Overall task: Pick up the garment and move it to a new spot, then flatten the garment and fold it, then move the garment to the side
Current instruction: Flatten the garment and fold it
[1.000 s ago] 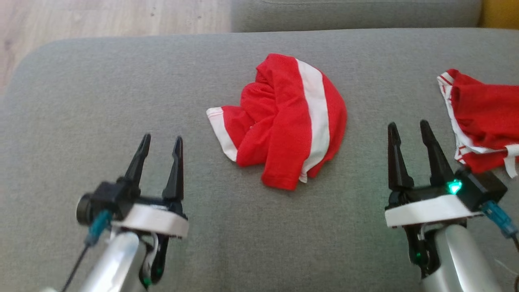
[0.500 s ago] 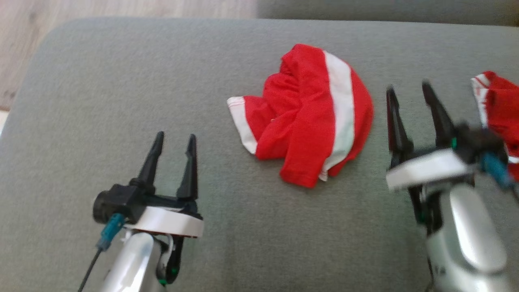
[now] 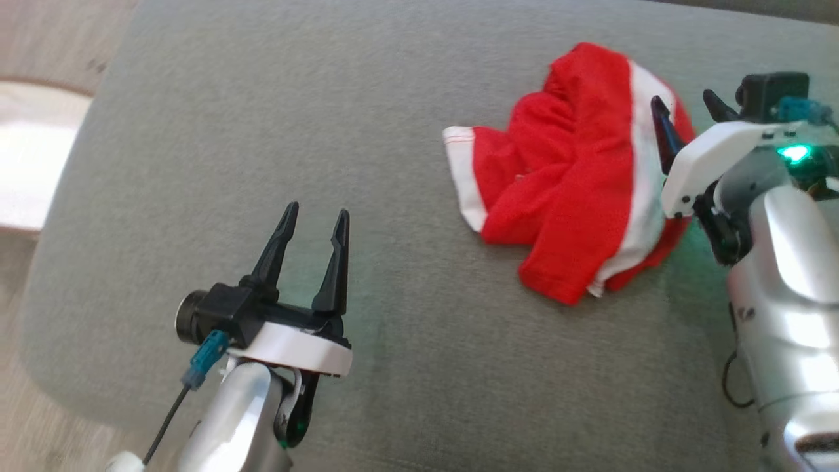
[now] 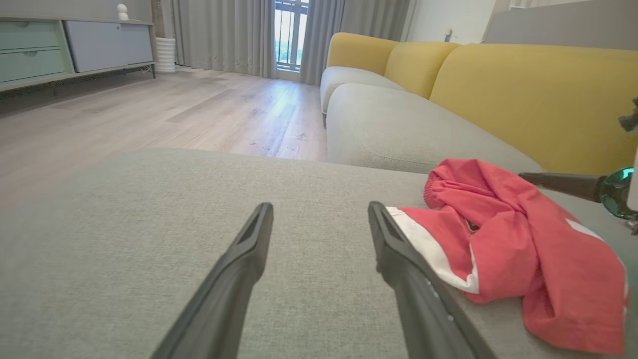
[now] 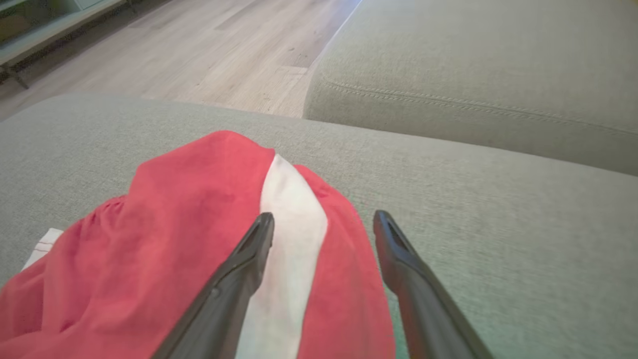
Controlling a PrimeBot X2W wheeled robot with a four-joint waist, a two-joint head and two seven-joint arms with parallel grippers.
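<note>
The garment [image 3: 577, 177] is a crumpled red piece with white bands, lying bunched on the grey cushion [image 3: 328, 131]. My right gripper [image 3: 685, 101] hovers open over the garment's right edge, one finger above the white stripe [image 5: 291, 224] and the other past the red hem. Nothing sits between its fingers. My left gripper [image 3: 316, 219] stands open over bare cushion at the lower left, well left of the garment [image 4: 503, 239], whose white-trimmed end lies just beyond its right fingertip [image 4: 379, 219].
The cushion's left edge drops to a wooden floor [image 3: 39, 406]. A second grey seat [image 5: 473, 75] lies beyond a gap in the right wrist view. Yellow sofa backs [image 4: 523, 85] and a low cabinet [image 4: 60, 50] stand farther off.
The head camera has turned left and down, shifting the whole picture right. My right gripper has lowered and moved forward over the garment's right edge. The left gripper holds its pose.
</note>
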